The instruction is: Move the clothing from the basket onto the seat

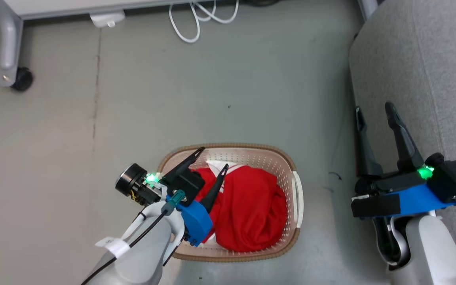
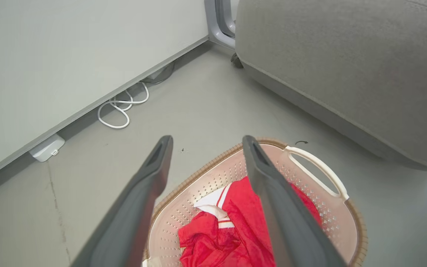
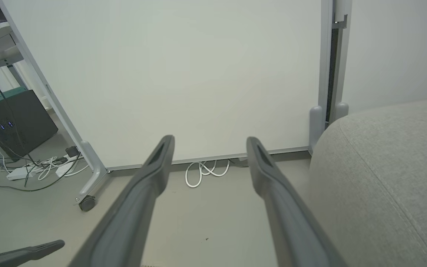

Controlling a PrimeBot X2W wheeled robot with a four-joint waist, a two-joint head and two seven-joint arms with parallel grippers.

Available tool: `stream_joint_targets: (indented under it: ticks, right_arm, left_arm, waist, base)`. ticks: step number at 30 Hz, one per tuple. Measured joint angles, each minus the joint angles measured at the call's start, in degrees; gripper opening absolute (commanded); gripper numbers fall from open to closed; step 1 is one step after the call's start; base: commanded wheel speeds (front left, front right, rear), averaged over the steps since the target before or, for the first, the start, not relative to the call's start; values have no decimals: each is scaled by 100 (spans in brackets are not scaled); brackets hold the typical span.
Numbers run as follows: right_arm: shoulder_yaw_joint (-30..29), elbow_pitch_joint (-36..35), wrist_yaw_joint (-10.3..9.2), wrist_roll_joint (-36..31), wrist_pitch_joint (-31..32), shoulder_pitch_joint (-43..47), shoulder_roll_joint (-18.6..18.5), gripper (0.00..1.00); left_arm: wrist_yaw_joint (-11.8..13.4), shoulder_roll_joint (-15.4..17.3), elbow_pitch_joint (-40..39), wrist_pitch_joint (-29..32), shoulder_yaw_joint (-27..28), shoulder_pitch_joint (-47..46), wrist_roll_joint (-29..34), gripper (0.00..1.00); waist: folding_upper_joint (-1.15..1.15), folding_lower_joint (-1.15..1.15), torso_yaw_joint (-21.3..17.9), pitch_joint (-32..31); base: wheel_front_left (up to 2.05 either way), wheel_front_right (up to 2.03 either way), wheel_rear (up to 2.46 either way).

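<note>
Beside the right gripper [image 1: 373,107], whose fingers stand wide apart and hold nothing, the grey seat [image 1: 430,59] stretches past its outer finger. The basket [image 1: 296,190] sits on the floor beneath the left gripper [image 1: 214,158], whose fingers are also spread wide and empty. The red clothing [image 1: 251,206] lies heaped inside, just beyond the fingertips (white stripe trim showing). The step in hand looks like the reach into the basket. Next, the fingers likely need to drop and close on a fold. No lettering or label is legible.
</note>
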Motion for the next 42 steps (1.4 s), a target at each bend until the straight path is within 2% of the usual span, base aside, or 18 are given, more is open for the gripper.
stream_joint_targets:
  ticks: [10, 20, 23, 32, 42]
  right_arm:
    - [51, -232, 0, -93, 0, -409, -2, 100]
    - [171, -488, 3, -258, 1, -808, -2, 100]
    - [198, -623, 4, -277, 1, -912, -1, 100]
    - [250, -965, 4, -341, 1, -999, -3, 100]
    - [186, -1304, 4, -344, 1, -1021, -4, 100]
  left_arm:
    - [0, 54, 1233, 1, -1093, -889, -132, 100]
    - [-1, -49, 2486, 4, -2270, -1642, -144, 100]
    - [-1, -78, 2753, 193, -2620, -1840, -114, 100]
    - [-1, 24, 2993, 617, -3387, -2356, -88, 100]
    - [-1, 231, 3059, 1024, -3648, -2803, 11, 100]
  waist:
    - [0, 0, -108, 901]
    - [0, 0, -233, 1773]
    - [0, 0, -294, 2033]
    - [0, 0, -479, 2769]
    - [0, 0, -684, 3316]
  base:
    - [0, 0, 0]
    - [0, 0, 0]
    - [0, 0, 0]
    - [0, 0, 0]
    - [0, 0, 0]
